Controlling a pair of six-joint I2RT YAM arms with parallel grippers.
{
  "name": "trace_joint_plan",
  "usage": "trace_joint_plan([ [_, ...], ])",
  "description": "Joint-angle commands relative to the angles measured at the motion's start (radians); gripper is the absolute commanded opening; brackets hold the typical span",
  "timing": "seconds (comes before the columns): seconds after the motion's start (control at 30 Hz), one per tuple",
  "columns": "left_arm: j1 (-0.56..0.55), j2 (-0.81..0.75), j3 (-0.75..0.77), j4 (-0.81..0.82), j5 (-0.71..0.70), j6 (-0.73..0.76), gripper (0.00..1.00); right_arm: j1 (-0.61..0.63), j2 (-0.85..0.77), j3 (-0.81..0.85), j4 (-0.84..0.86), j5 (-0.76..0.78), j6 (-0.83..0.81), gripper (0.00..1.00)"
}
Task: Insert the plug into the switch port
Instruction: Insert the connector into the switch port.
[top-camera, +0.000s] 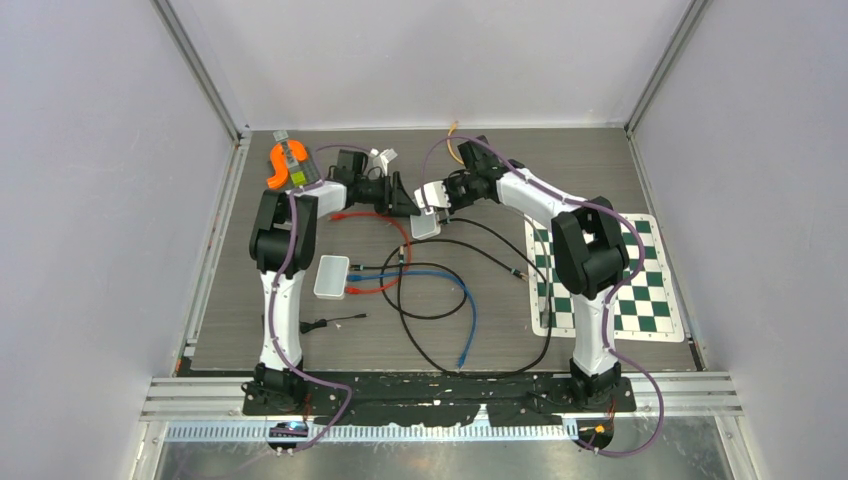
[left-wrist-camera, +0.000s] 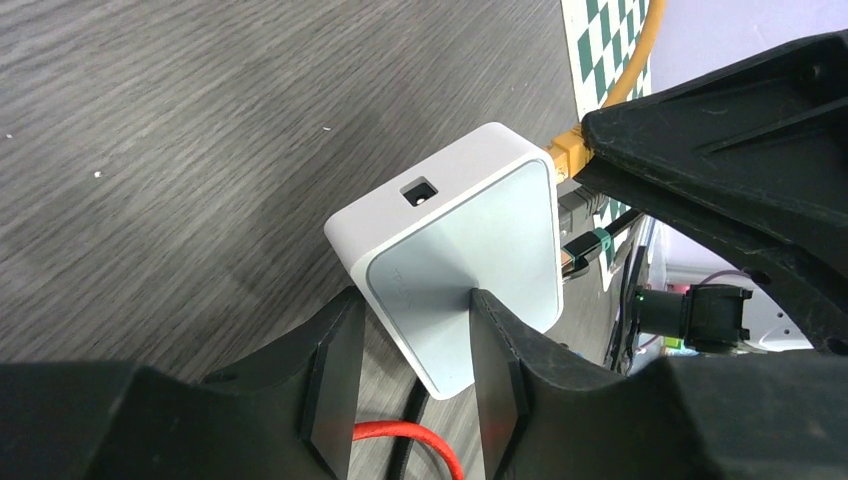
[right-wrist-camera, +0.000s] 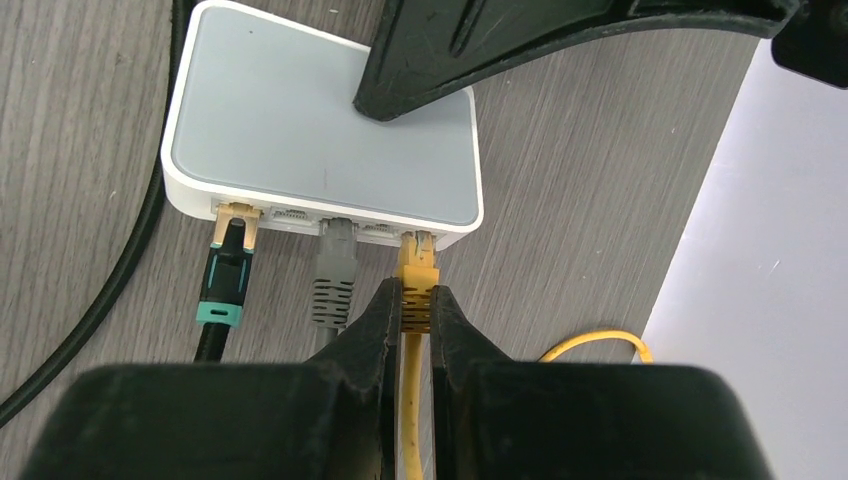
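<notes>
Left tool (top-camera: 408, 207), right tool (top-camera: 438, 203) at switch (top-camera: 427, 226), tangled cables (top-camera: 440, 300) nearby

From above, I find the switch (top-camera: 427, 224) ports too small to read. At my right wrist, the yellow cable (right-wrist-camera: 412, 420) runs between the fingers (right-wrist-camera: 365, 340), cut by the bottom edge.

Seen from above, the switch (top-camera: 425, 224) is boxed in: left gripper (top-camera: 412, 208) at 9 o'clock, right gripper (top-camera: 440, 207) at 1, cable loops (top-camera: 420, 272) at 6. Bare worktop (top-camera: 415, 150) lies at 12.
</notes>
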Motion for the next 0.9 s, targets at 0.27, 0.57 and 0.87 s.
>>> trace_joint_plan([
  [0.27, -0.107, -0.122, 0.056, 0.224, 0.124, -0.02, 0.43, 0.132, -0.003, -0.02, -0.047, -0.274, -0.056, 0.05],
  [0.57, -0.111, -0.13, 0.07, 0.151, 0.136, 0.038, 0.42, 0.157, -0.007, 0.009, -0.112, -0.207, -0.076, 0.05],
  [0.87, -0.116, -0.153, 0.073, 0.169, 0.096, 0.017, 0.43, 0.145, -0.023, -0.022, 0.018, -0.199, 0.096, 0.05],
])
